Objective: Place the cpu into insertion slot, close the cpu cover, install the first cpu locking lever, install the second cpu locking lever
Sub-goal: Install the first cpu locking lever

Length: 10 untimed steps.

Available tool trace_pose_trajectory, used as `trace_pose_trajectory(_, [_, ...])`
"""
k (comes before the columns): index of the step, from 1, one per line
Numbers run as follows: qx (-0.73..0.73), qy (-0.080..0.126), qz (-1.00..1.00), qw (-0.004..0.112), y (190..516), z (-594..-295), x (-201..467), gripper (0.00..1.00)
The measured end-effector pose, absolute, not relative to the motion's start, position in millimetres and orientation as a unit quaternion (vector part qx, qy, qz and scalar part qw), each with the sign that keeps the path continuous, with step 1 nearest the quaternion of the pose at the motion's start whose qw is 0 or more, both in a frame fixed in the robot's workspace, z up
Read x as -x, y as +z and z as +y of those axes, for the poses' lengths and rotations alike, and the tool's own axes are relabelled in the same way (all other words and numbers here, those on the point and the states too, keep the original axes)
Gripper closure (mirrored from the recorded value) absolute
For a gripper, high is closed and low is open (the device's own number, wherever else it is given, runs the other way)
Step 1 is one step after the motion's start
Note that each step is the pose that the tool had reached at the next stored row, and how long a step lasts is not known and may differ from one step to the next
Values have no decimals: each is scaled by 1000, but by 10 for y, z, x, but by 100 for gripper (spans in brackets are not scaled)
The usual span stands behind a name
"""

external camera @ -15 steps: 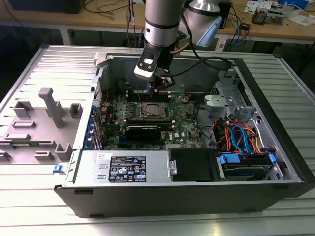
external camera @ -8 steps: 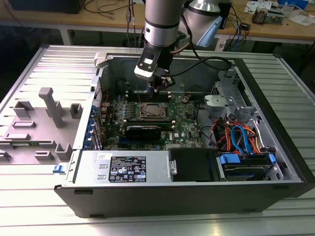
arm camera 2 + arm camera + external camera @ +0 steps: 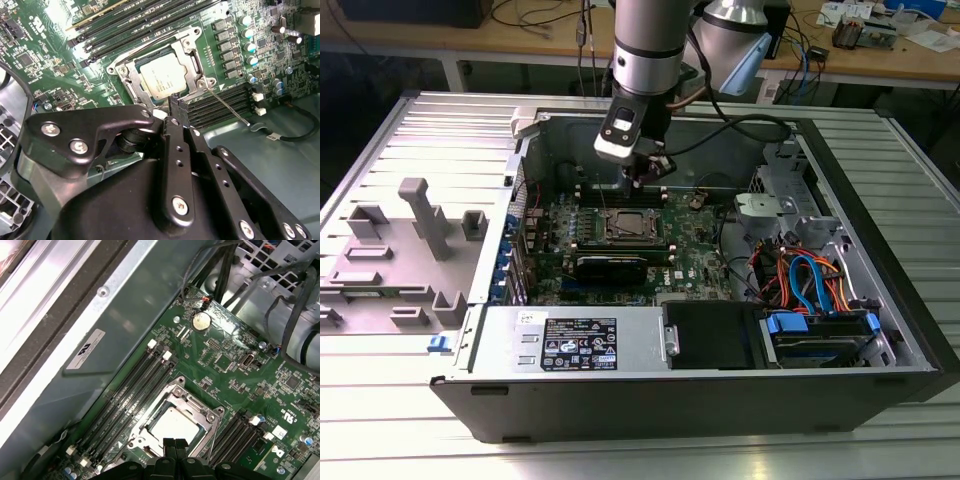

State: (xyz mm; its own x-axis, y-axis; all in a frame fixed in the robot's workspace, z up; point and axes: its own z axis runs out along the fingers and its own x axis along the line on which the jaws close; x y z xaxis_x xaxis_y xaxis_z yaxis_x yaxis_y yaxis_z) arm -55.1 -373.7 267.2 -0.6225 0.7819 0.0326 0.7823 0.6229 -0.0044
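Note:
The cpu (image 3: 162, 80), a silver-grey square, lies in the insertion slot (image 3: 144, 100) on the green board. The silver cpu cover (image 3: 194, 56) is down flat around it, with the chip showing through its window. One thin wire lever (image 3: 230, 107) sticks out loose from the socket's corner. Another lever (image 3: 150, 42) runs along the socket's side by the memory slots. My gripper (image 3: 177, 101) is shut with nothing in it, its black fingertips (image 3: 170, 444) just above the socket's edge. In the exterior view the gripper (image 3: 645, 178) hangs over the board just behind the cpu (image 3: 628, 226).
Long black memory slots (image 3: 150, 20) flank the socket on both sides. A black card (image 3: 610, 265) stands in front of it. The drive bay with blue and orange cables (image 3: 810, 285) is at the exterior view's right, the power supply (image 3: 575, 340) is in front, and a grey fixture (image 3: 410, 240) lies outside the case.

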Motion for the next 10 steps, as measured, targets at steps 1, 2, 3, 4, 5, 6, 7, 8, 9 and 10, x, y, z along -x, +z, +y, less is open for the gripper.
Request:
trace_pose_trajectory(1, [427,-5,-904,16,2672,-3737,552,89])
trace_pose_trajectory(2, [419,-5,-908,16,2672,-3737,552,89])
trace_pose_trajectory(3, [412,-5,-911,16,2672,-3737,551,89])
trace_pose_trajectory(4, [402,-5,-916,16,2672,-3738,551,89])
trace_pose_trajectory(5, [395,-4,-919,16,2672,-3737,551,89])
trace_pose_trajectory(6, [380,-4,-925,16,2672,-3738,551,89])
trace_pose_trajectory(7, [367,-4,-930,16,2672,-3737,551,89])
trace_pose_trajectory(8, [357,-4,-934,16,2672,-3737,552,89])
trace_pose_trajectory(9, [345,-4,-938,16,2672,-3738,552,89])
trace_pose_trajectory(10, [337,-3,-941,16,2672,-3738,552,89])
